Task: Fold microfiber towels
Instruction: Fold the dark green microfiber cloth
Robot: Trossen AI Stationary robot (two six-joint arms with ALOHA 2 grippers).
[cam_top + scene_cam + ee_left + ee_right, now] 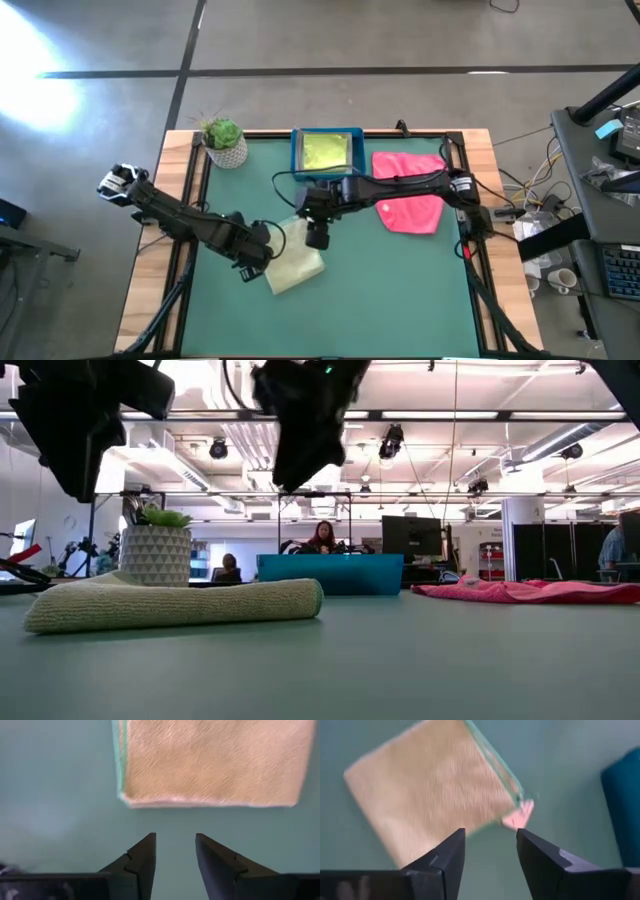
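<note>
1. My left gripper (175, 855) hangs with its fingers (142, 857) parted and nothing between them, just short of the near edge of the folded pale sage green towel (293, 263); the gap shows only the green table mat (400, 300).
2. My right gripper (490, 852) is likewise spread and empty, above a corner of the same towel, which lies under it as a neat folded square.
4. From the high view I see that towel near the middle of the mat, flat, released by both arms; the left gripper sits at its left side, the right gripper at its far edge.
5. The blue rectangular tray (297, 152) stands at the far edge of the mat; inside it lies the lime green towel (325, 152).
6. The hot pink towel (410, 190) lies spread and rumpled to the right of the tray, partly under my right arm.
7. A small potted plant (224, 141) in a white patterned pot stands left of the tray.
8. I can read no writing or labels anywhere.
</note>
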